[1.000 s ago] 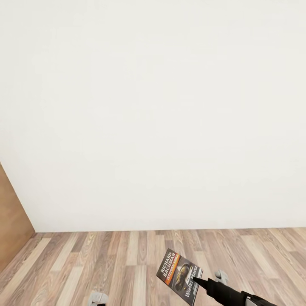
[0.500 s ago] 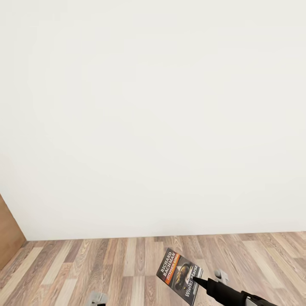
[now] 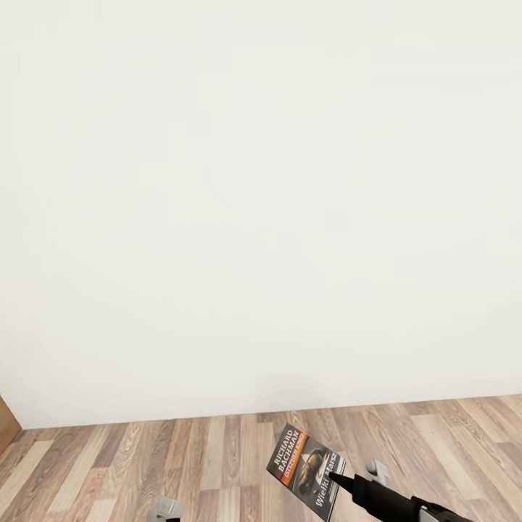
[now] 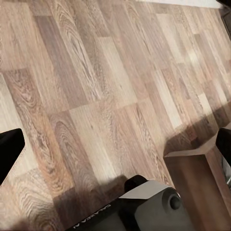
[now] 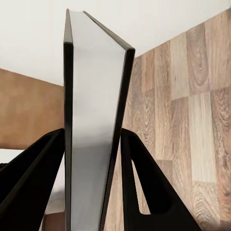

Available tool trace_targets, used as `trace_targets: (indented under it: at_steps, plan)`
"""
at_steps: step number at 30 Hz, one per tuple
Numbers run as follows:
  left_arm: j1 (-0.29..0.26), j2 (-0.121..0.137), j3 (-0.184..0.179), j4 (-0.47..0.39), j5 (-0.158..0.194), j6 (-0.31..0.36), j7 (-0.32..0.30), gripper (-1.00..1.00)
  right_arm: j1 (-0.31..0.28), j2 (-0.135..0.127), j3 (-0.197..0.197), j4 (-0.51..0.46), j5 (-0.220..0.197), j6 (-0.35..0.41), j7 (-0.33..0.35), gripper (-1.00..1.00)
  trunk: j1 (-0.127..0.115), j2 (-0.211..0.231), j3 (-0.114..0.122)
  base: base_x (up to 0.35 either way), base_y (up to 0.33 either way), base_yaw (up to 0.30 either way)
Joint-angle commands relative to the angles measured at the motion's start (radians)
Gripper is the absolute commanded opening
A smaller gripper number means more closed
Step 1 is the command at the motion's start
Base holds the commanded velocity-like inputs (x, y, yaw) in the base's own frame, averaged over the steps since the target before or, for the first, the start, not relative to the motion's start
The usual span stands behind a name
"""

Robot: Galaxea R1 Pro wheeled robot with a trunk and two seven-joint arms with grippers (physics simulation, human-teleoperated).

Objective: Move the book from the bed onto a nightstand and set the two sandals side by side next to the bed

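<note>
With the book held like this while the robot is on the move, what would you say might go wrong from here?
1. The right end effector pinches the book near one edge, with most of it sticking out past the fingers; a jolt might tilt or drop it onto the wood floor.
2. The head view faces the white wall with no nightstand to aim for, so placement may be misjudged.

Right gripper (image 3: pixel 335 480): matte black, two long tapering fingers (image 5: pixel 144 187) with flat inner faces, no markings visible. Arm link behind it black, then a light grey section (image 3: pixel 433 516) at the frame edge. Left gripper (image 4: pixel 115 149): black fingertips (image 4: pixel 9 151) at both picture edges. Base: glossy black body with pale grey rounded housing (image 4: pixel 154 207), one dark round screw or hole, faint grey lettering, unreadable. Grey wheel mounts (image 3: pixel 165 510) in head view.
</note>
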Motion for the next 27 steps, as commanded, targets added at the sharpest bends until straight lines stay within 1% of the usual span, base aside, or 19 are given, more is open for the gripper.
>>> trace_targets:
  at_steps: [1, 27]
  plan:
    - [-0.001, 0.0, 0.007, 0.001, -0.011, -0.007, -0.003, 1.0, -0.002, 0.0, 0.004, 0.003, -0.011, 0.007, 0.005, -1.0, 0.001, -0.002, -0.002, 0.313, 0.0, -0.001]
    - [-0.001, 0.0, 0.007, 0.001, -0.011, -0.007, -0.003, 1.0, -0.002, 0.0, 0.004, 0.003, -0.011, 0.007, 0.005, -1.0, 0.001, -0.002, -0.002, 0.316, 0.0, 0.0]
